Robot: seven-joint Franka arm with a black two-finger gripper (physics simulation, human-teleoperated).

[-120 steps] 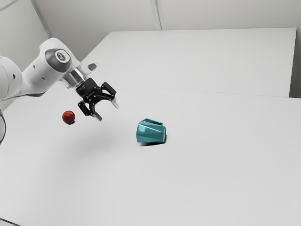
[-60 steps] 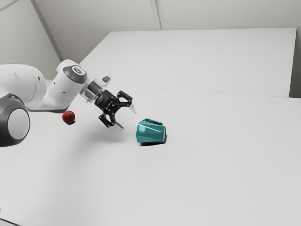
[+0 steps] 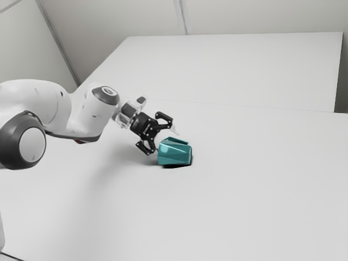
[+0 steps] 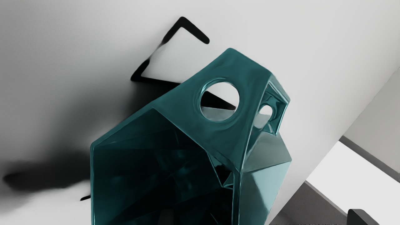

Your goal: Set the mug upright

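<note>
Claw [image 3: 166, 141] wide open by the mug [image 3: 175, 154], which lies sideways, looking stiff, probably slippery; its wall [image 4: 236, 197] promises the surest pinch

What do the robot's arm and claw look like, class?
The arm is smooth white, with rounded segments and dark grey joint covers, one around a pale disc. The claw is black, with two angular, jointed fingers; one shows a pale tip.

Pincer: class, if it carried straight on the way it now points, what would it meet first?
Most likely the teal mug, lying on its side: the pincer points at its open mouth end. The gap between them, if any, is hard to judge.
</note>
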